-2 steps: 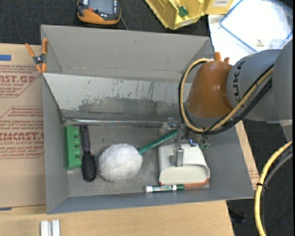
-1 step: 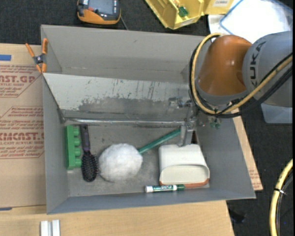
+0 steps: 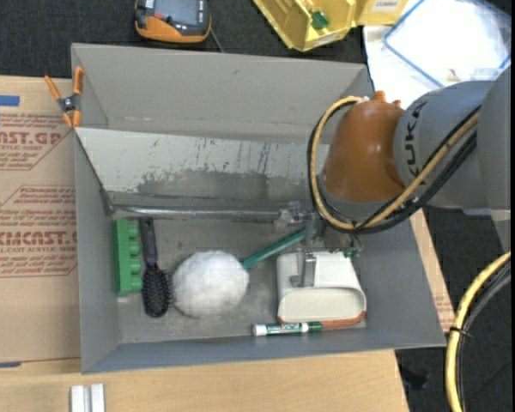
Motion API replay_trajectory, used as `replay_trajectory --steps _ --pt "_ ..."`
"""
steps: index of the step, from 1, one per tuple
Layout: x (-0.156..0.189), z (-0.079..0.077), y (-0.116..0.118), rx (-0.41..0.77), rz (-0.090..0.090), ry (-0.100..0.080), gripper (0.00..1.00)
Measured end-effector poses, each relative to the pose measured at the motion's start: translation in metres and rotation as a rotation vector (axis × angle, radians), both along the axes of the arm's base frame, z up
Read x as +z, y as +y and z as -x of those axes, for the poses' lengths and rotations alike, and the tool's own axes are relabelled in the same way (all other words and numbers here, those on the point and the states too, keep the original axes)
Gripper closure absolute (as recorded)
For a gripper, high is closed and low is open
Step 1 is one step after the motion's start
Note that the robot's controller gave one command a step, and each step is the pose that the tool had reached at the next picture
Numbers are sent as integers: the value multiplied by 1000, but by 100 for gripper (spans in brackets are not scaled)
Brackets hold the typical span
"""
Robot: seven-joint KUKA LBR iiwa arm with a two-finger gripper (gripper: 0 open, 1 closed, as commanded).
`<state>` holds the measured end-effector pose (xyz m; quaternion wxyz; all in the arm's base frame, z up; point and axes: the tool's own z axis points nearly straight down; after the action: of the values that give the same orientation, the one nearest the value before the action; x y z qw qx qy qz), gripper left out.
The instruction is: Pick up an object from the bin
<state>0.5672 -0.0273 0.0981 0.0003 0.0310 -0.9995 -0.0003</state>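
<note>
Nothing is lifted yet: the claw (image 3: 307, 266) hangs over the white box (image 3: 324, 300) at the bin's (image 3: 206, 84) right; I cannot tell its grip.

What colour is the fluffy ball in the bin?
The fluffy ball is white, camera view.
</note>
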Motion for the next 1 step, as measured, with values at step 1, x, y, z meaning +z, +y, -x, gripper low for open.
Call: replay_trajectory --steps 1 --pt "45 -27 -5 36 9 -46 0"
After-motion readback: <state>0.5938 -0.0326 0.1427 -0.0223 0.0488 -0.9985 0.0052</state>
